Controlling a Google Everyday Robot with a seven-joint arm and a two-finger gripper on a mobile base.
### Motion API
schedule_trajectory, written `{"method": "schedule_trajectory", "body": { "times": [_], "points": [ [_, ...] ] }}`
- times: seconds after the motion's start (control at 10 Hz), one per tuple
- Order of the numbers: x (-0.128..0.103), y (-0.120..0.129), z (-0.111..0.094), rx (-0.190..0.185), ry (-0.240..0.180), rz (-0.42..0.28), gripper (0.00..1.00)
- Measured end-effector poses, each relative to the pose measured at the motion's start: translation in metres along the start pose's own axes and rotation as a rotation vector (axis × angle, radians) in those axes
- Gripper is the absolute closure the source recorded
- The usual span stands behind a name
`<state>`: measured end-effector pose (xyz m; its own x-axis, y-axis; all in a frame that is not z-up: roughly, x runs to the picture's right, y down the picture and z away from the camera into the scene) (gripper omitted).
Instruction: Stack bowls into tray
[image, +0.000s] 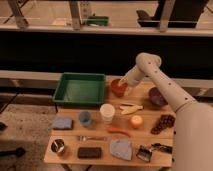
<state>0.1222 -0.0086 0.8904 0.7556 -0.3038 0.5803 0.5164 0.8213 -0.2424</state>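
Observation:
The orange-red bowl (117, 89) sits on the wooden table just right of the green tray (79, 92), which holds nothing. The dark purple bowl (156, 96) sits at the table's right side. My gripper (124, 86) reaches down from the right and is above the orange-red bowl, hiding part of it. The white arm runs from the lower right up over the purple bowl's side of the table.
In front of the bowls are a white cup (107, 113), a blue cup (85, 118), a banana (130, 107), an orange (135, 121), grapes (162, 122), a red chili (119, 131), cloths (62, 123), a metal cup (58, 146) and a black block (89, 152). A dark counter runs behind the table.

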Motion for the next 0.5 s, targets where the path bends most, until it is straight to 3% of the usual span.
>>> {"method": "schedule_trajectory", "body": {
  "times": [0.5],
  "points": [
    [-0.001,0.002,0.013,-0.007,-0.044,0.009,0.20]
  ]
}}
